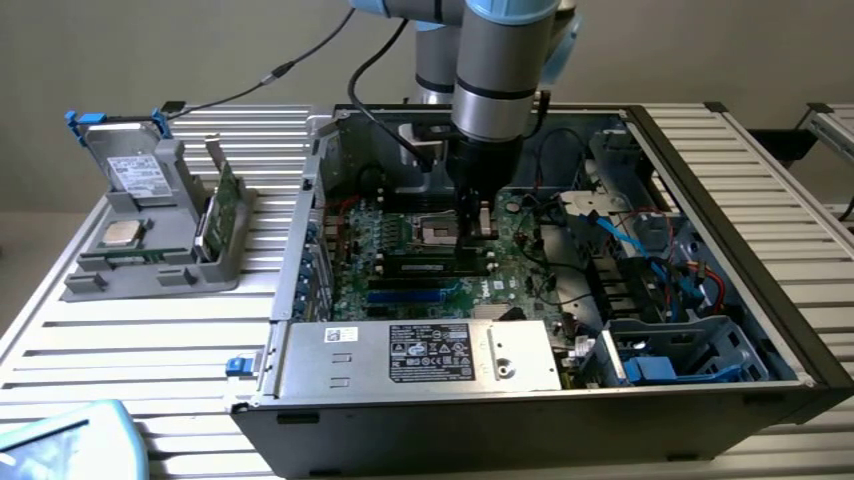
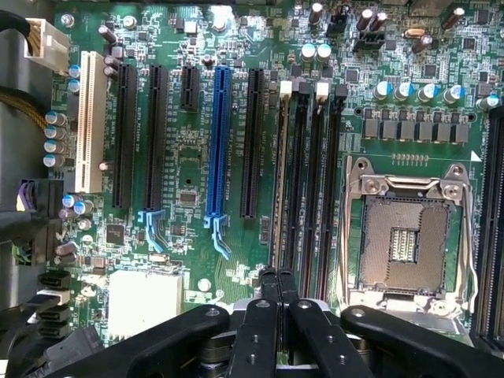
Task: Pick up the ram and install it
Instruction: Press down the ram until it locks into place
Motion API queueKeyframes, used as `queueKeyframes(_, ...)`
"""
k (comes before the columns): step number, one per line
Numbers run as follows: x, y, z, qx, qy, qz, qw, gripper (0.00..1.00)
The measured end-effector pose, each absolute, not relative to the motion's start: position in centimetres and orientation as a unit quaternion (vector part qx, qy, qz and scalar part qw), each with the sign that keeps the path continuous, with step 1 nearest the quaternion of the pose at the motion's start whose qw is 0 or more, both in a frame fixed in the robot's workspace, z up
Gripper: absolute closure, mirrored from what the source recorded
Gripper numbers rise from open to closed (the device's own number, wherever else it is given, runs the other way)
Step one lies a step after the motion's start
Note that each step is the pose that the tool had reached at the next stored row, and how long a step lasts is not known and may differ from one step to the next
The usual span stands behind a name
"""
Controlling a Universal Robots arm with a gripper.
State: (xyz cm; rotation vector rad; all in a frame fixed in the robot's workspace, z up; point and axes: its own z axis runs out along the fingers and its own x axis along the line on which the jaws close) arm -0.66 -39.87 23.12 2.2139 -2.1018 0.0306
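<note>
Hovering over the motherboard (image 2: pixel 197 157) inside the computer case (image 1: pixel 747 330), the closed claw (image 2: pixel 277 285) is pressing on the ram (image 2: pixel 278 189), seated in its slot at 9 o'clock of the processor socket (image 2: pixel 409 236).

Open PC case (image 1: pixel 747 250) sits on slatted table (image 1: pixel 120 340), toward exterior view's right. Inside: green mobo (image 2: pixel 197 157) w/ empty CPU socket (image 2: pixel 405 240), blue PCIe slot (image 2: pixel 220 142), white PCI slot (image 2: pixel 90 122), black slots between. PSU (image 1: pixel 414 355) along case near edge, label up. Blue SATA cables (image 1: pixel 641 235) near drive cage. Grey holder (image 1: pixel 147 235) at table's far-left part, carrying CPU chip (image 1: pixel 123 234) + green card (image 1: pixel 224 205) upright.
</note>
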Motion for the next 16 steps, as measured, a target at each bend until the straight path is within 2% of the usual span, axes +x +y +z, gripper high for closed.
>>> queueKeyframes(16, -4.1, -40.0, 23.4, 0.725, -0.688, 0.006, 0.039, 0.89)
